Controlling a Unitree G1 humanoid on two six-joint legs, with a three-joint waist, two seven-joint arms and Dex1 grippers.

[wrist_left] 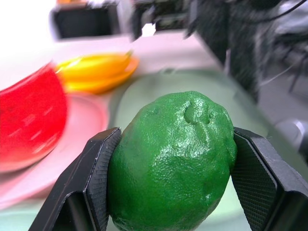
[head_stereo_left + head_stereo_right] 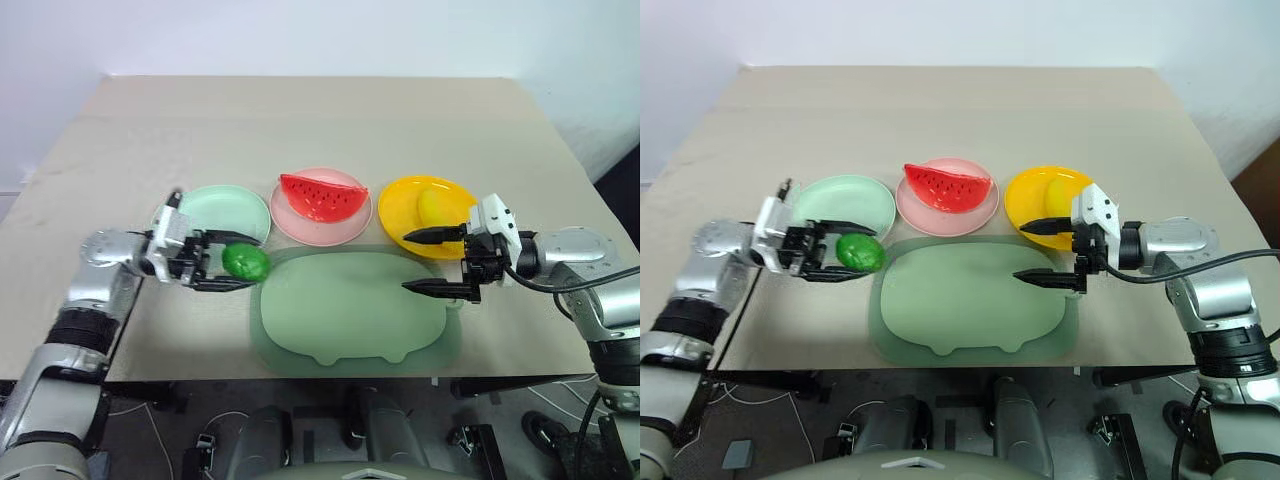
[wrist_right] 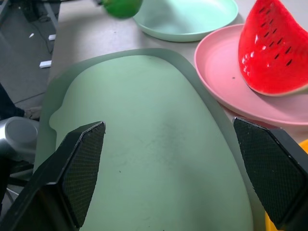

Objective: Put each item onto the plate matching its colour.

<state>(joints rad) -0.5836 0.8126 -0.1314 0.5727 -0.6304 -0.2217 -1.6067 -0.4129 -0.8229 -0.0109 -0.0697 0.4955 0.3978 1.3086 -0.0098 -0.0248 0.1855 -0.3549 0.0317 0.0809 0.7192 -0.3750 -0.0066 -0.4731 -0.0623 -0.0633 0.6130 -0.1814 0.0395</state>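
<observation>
Left end effector clamped on the lime, held just left of the pig-shaped mat; right end effector, fingers apart, above the mat's right edge; watermelon on pink plate, banana on yellow plate, green plate beyond the mat

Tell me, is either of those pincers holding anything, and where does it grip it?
The left pincer holds the dark-green lime, its two fingers pressed against the lime's opposite sides. The right pincer is open and holds nothing.
</observation>
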